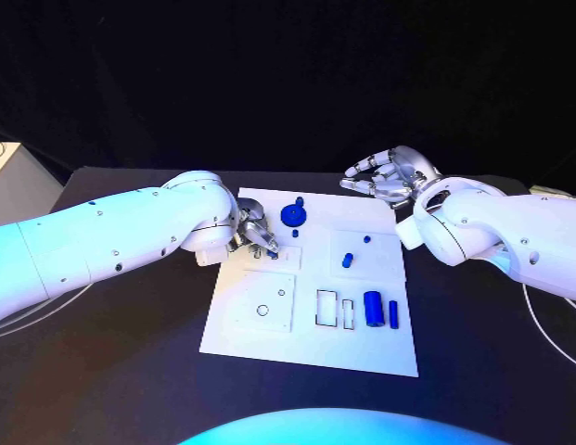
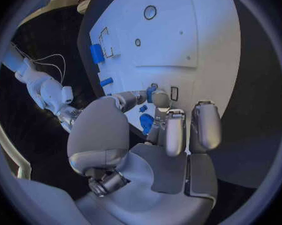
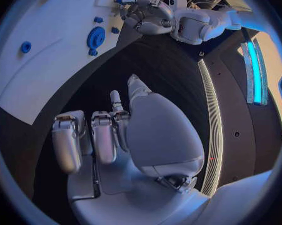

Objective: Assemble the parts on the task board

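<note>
The left robot hand (image 1: 253,232) pinched a small blue part (image 2: 151,94) at its fingertips, low over the board (image 1: 268,324). A blue gear (image 1: 293,215) lay just beyond it. The right robot hand (image 1: 385,176) hung past the board's far edge, fingers curled, holding nothing.

Task board (image 1: 241,320): white, w/ thin dark outlines of recesses. Tabletop (image 1: 114,371): black. Parts all blue: gear (image 1: 293,216) at board's 12 o'clock, darker blue; small peg (image 1: 348,260) near centre; two cylinders (image 1: 373,311) toward 4 o'clock, deep blue. Left robot hand (image 1: 256,234): silver, on white arm; tiny blue piece (image 2: 150,93) at its fingertips. Right robot hand (image 1: 385,176): silver, white arm, off board at 1 o'clock.
</note>
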You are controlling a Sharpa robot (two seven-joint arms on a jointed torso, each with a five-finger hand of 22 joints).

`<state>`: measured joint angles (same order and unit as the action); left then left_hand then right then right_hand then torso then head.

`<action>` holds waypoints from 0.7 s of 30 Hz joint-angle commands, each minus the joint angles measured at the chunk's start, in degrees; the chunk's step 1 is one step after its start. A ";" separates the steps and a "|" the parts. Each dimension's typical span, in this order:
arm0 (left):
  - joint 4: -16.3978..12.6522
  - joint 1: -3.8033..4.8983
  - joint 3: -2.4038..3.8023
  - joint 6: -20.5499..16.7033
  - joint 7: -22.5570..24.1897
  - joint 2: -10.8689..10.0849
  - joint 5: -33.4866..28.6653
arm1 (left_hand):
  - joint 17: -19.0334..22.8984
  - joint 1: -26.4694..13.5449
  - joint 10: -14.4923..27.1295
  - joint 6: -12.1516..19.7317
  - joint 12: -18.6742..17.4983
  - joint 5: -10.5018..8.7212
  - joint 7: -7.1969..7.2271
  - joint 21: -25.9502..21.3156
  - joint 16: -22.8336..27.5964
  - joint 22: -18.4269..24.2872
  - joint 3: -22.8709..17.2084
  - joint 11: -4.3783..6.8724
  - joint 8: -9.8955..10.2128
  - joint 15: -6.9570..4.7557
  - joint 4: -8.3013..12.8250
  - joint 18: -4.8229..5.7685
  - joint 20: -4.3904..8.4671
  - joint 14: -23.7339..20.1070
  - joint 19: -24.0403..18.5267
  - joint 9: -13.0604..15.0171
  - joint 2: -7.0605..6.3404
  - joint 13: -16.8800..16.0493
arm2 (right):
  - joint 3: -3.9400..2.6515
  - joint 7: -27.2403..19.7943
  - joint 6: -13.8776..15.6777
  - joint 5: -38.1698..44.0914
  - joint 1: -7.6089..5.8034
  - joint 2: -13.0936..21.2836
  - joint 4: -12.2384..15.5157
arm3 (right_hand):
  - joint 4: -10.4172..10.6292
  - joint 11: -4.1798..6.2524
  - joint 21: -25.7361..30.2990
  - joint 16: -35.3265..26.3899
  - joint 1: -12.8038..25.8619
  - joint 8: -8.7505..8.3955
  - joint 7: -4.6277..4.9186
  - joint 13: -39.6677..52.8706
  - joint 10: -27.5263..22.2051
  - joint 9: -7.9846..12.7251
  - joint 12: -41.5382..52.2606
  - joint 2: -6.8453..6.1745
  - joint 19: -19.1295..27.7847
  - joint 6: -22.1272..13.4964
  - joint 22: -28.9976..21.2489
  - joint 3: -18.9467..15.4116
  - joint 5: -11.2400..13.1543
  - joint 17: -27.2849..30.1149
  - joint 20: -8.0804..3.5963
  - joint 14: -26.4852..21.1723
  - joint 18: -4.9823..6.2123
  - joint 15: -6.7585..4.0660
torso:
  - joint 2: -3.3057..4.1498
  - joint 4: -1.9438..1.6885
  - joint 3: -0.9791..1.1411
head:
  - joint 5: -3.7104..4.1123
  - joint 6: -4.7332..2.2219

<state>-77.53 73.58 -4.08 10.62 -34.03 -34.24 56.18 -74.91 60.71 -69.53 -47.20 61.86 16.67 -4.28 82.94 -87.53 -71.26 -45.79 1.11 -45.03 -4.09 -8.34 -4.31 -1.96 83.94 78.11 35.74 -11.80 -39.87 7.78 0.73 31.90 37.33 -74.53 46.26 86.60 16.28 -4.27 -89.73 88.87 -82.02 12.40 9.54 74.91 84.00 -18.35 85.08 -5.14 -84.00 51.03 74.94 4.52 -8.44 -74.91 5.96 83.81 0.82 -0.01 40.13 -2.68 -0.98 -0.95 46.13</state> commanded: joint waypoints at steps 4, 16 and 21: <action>-0.21 -0.02 0.00 1.56 0.28 0.11 0.26 | -10.52 0.14 -0.08 -1.60 -0.14 0.37 1.08 0.39 -0.39 -0.10 -10.06 0.02 -0.35 -0.28 10.22 0.33 -0.13 4.74 0.37 8.83 0.64 0.08 | 0.00 -0.57 -1.22 0.57 0.06 -0.03 0.03 | 0.24 -0.43 0.37 -0.14 0.77 0.17 -0.07 10.73 1.25 0.03 -0.14 -0.25 -5.66 -0.51 14.58 0.22 -0.42 -11.71 0.32 5.37 -0.63 0.40 | -0.09 0.03 -0.01 | 0.04 0.11; -0.31 -0.03 -0.01 2.71 0.15 0.03 0.26 | -10.65 0.12 -0.10 -1.59 -0.09 0.42 1.09 0.46 -0.46 -0.27 -10.09 0.03 -0.39 -0.29 10.26 0.37 -0.12 4.78 0.48 8.86 0.65 0.03 | 0.02 -0.56 -1.26 0.56 0.14 -0.04 -0.03 | 0.26 -0.44 0.43 -0.14 0.93 0.19 -0.06 10.72 1.24 0.03 -0.14 -0.28 -5.63 -0.56 14.54 0.19 -0.54 -11.72 0.33 5.37 -0.62 0.41 | -0.13 -0.05 -0.06 | 0.04 0.36; -0.28 -0.03 -0.02 2.80 0.19 0.11 0.31 | -10.75 0.10 -0.09 -1.57 -0.09 0.46 1.10 0.44 -0.50 -0.23 -10.11 0.04 -0.41 -0.29 10.30 0.36 -0.11 4.80 0.45 8.89 0.66 0.05 | 0.02 -0.55 -1.26 0.55 0.18 -0.07 -0.06 | 0.26 -0.44 0.43 -0.14 0.93 0.19 -0.06 10.72 1.24 0.03 -0.14 -0.28 -5.63 -0.56 14.54 0.19 -0.54 -11.72 0.33 5.37 -0.62 0.41 | -0.11 -0.03 -0.07 | 0.12 0.46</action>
<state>-77.68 73.56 -4.11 12.18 -34.01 -34.27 56.29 -74.91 60.75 -69.54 -47.21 61.86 16.90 -4.27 83.19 -87.82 -71.49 -46.39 1.10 -45.33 -4.08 -7.74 -4.32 -2.17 83.94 78.32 35.75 -11.76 -39.88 7.80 0.71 31.54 37.33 -74.40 46.24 86.52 16.28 -4.27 -89.50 88.88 -81.73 12.40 9.34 74.94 84.00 -18.36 85.08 -5.43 -84.00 50.83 74.93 4.52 -8.65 -74.91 5.96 84.02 0.82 0.20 40.02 -2.71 -1.05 -0.87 46.57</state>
